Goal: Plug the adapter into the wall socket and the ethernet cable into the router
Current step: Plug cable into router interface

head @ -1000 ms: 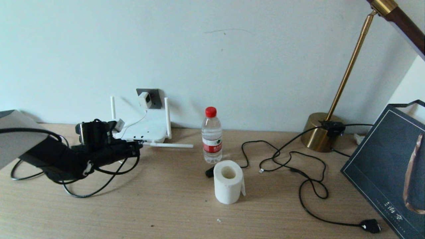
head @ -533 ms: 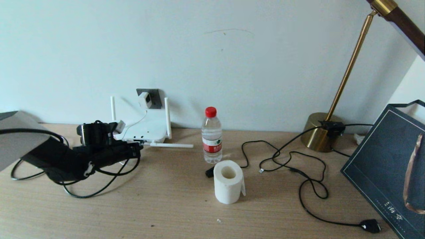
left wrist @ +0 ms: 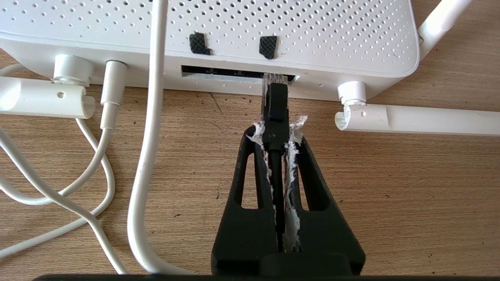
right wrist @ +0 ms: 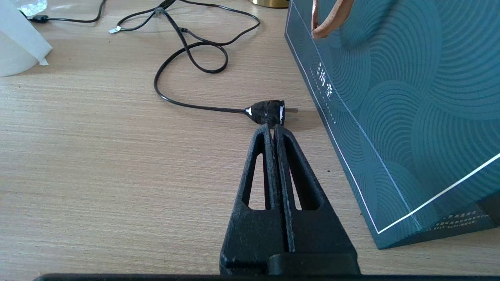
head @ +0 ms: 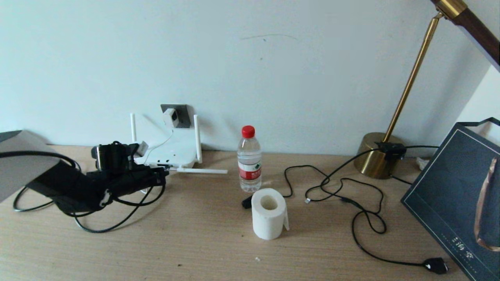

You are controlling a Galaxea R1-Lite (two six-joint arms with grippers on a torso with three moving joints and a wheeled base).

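Observation:
The white router (head: 172,152) sits against the wall below the dark grey wall socket (head: 184,111). The white adapter (head: 170,117) sits on the socket, its thin white cord (left wrist: 150,117) running down over the router (left wrist: 312,35). My left gripper (left wrist: 276,130) is shut on the ethernet cable's black plug (left wrist: 275,105). The plug's clear tip is at the dark port slot (left wrist: 218,72) in the router's front edge; how deep it sits I cannot tell. In the head view my left gripper (head: 162,173) is at the router's front, the black ethernet cable (head: 117,222) looping under the arm. My right gripper (right wrist: 272,127) is shut and empty.
One router antenna (left wrist: 410,121) lies flat on the table beside the port. A water bottle (head: 249,160), a paper roll (head: 268,214), a brass lamp base (head: 377,156) with its black cord and plug (right wrist: 267,112), and a teal bag (right wrist: 390,97) stand to the right.
My left arm has shifted only slightly at the router's front, still holding the plug. Nothing else has moved.

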